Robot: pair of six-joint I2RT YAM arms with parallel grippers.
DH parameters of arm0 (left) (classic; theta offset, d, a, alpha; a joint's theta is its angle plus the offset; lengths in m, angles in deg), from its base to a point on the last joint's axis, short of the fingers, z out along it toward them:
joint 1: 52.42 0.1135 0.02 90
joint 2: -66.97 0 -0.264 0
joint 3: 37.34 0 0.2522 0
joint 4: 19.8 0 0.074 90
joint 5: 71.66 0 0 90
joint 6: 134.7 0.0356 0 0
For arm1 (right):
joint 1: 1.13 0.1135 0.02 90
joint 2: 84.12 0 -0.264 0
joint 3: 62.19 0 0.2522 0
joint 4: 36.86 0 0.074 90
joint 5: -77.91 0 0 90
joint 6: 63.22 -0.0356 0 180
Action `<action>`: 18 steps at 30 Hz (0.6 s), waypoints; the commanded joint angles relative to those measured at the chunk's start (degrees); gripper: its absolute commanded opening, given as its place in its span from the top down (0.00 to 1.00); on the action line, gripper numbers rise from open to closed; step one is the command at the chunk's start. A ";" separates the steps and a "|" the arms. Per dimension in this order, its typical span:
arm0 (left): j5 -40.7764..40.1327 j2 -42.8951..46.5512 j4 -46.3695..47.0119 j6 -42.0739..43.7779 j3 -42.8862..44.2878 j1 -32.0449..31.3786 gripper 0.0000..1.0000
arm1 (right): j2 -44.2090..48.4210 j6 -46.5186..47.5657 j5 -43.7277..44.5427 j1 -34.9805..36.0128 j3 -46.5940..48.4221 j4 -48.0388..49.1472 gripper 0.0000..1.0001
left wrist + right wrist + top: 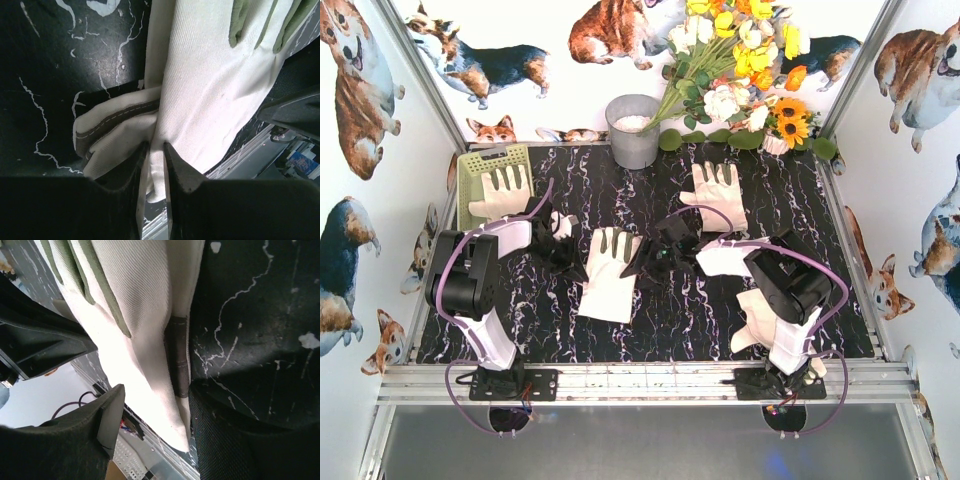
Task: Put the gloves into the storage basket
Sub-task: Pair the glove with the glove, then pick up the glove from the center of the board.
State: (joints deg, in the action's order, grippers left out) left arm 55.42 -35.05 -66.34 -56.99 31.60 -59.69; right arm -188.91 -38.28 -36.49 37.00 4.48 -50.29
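Centrally, the middle glove (pixel 610 278) lies flat on the marbled table (pixel 650 330). The left gripper (pixel 154 150), jaws narrowed, pinches one edge of it; the right gripper (pixel 156 396), jaws apart, straddles the opposite edge. A second glove (pixel 503 195) rests in the storage basket (pixel 480 165); a third glove (pixel 720 195) lies farther back on the table.

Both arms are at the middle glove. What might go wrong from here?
The left gripper pinches only the edge of the glove, so it may slip out. The right gripper stands open round the same glove; if it grips too, the arms may tug against each other.
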 commanded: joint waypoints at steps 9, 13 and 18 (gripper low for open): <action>-3.48 -0.39 1.13 0.11 -2.04 -0.38 0.88 | -4.12 -0.59 -1.47 1.95 0.88 5.67 0.48; -2.94 0.03 1.54 -0.27 -2.52 -0.39 0.88 | -4.57 -0.27 -1.76 1.95 1.43 5.85 0.59; -0.11 1.59 2.44 -0.13 -2.88 -0.47 0.80 | -4.89 0.21 -2.25 1.95 2.33 5.90 0.87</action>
State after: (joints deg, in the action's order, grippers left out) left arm 56.29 -34.41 -65.27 -58.06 30.26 -59.69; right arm -192.82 -39.13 -39.03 38.57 4.72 -45.17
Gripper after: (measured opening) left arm 0.149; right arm 0.230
